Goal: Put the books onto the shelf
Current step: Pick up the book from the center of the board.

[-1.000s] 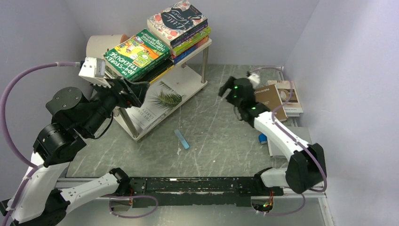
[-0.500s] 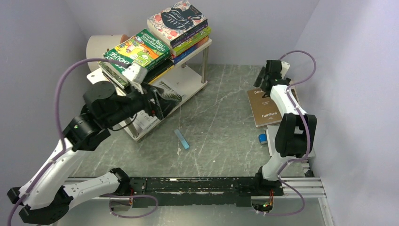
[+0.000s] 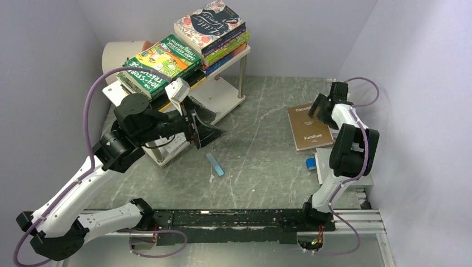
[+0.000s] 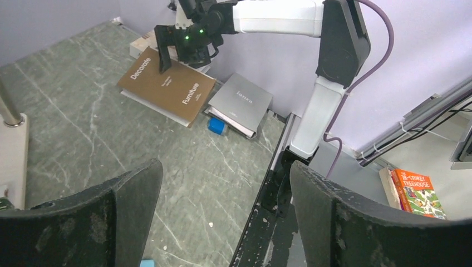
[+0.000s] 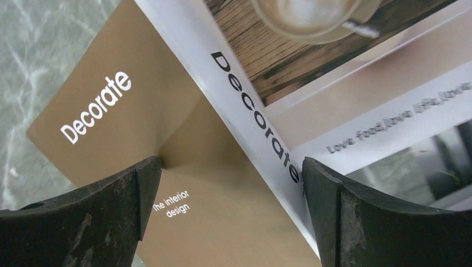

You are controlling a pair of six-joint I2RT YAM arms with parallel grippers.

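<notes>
My right gripper (image 5: 231, 162) is spread wide and clasps nothing. Its fingers (image 5: 111, 214) straddle the white spine of the brown Decorate book (image 5: 106, 111), one tip over the brown cover and the other over the photo-covered book (image 5: 362, 67) underneath. I cannot tell whether either tip touches.

The brown book lies flat near the right edge of the worktop (image 3: 261, 144), toward the far right corner, with its far side propped on that photo-covered book. A grey book (image 4: 242, 103) lies nearer along the same edge, and a small blue block (image 4: 216, 125) sits against the book's left side.

My left gripper (image 4: 225, 169) is also released, jaws wide apart and empty. It hangs in the air above the worktop, well above the level of the lower board of the shelf (image 3: 221, 92).

The shelf stands in the far left corner. Its top board carries the green Treehouse book (image 3: 161, 62) on one stack and the floral Little Women book (image 3: 210, 25) on another. A flat blue bar (image 3: 215, 164) lies mid-worktop, below my left fingers.
</notes>
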